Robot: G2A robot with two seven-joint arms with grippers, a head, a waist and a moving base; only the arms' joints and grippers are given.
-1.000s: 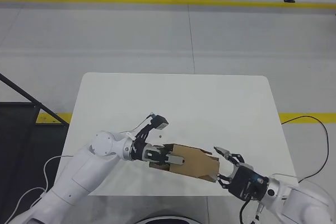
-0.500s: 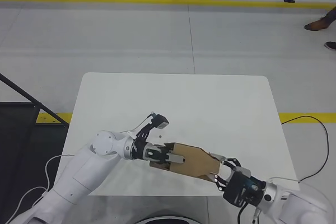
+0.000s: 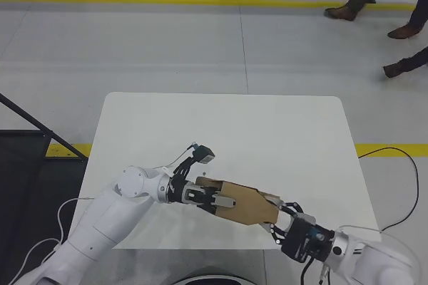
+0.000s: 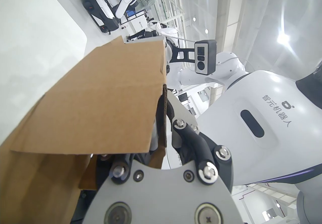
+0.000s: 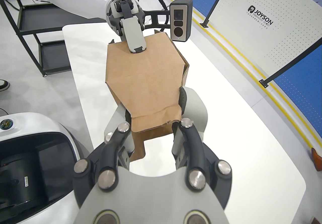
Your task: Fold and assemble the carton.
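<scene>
A brown cardboard carton [image 3: 239,203], partly folded into a tube, hangs well above the white table [image 3: 271,135] near its front edge, lying left to right. My left gripper [image 3: 212,201] is shut on the wall at the carton's left end; in the right wrist view one of its fingers [image 5: 134,38] lies flat on the carton's [image 5: 143,76] upper panel. At the other end my right gripper [image 5: 156,109] is partly shut, its fingers flanking the narrowed end, where a flap bends down between them. In the left wrist view the carton [image 4: 100,104] covers one finger of that gripper [image 4: 161,114].
Behind the carton the table [image 5: 226,109] stretches bare to its far and right edges. A black metal rack [image 5: 30,33] stands off the table's left side. People's feet [image 3: 406,28] show on the floor far behind.
My right gripper has moved left onto the carton's right end, so that end now sits between its fingers. The carton and my left gripper have barely shifted.
</scene>
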